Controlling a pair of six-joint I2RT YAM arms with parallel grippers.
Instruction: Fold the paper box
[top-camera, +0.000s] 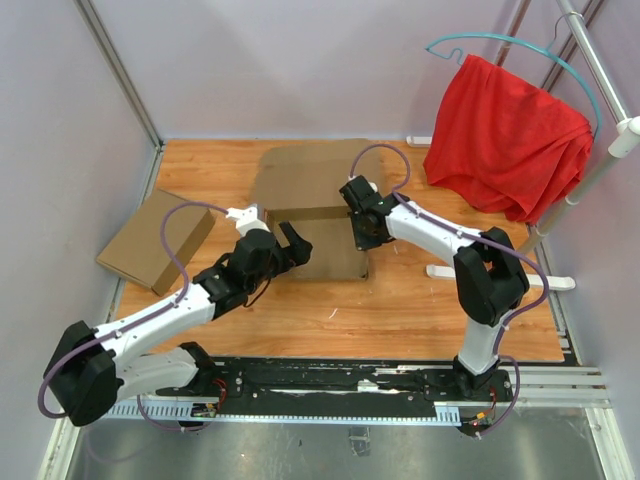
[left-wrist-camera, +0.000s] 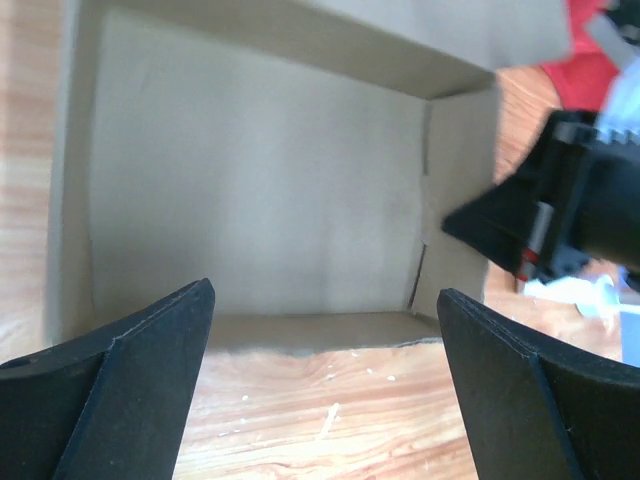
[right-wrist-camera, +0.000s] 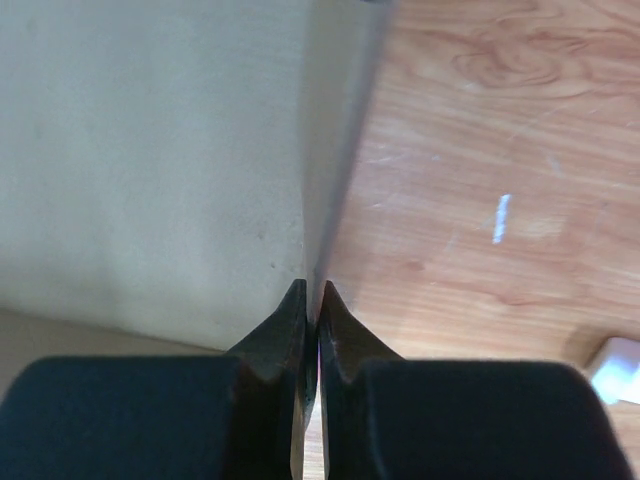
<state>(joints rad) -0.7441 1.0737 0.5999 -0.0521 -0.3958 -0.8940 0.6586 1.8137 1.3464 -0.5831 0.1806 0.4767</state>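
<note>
Cloth (top-camera: 505, 135) hangs right of paper box (top-camera: 310, 180), spare box (top-camera: 155, 240) left.

The paper box (top-camera: 318, 180) lies open in the middle of the wooden tabletop (top-camera: 400, 300), its flat lid panel stretching away from the arms and its shallow tray part nearer them. The left hand (top-camera: 297, 243) sits at the box's left side with its fingers spread, while the right hand (top-camera: 365, 242) points down at the box's right wall. A closed tan cardboard box (top-camera: 155, 240) lies well left of the paper box, and a red cloth (top-camera: 505, 135) hangs off to its right.
</note>
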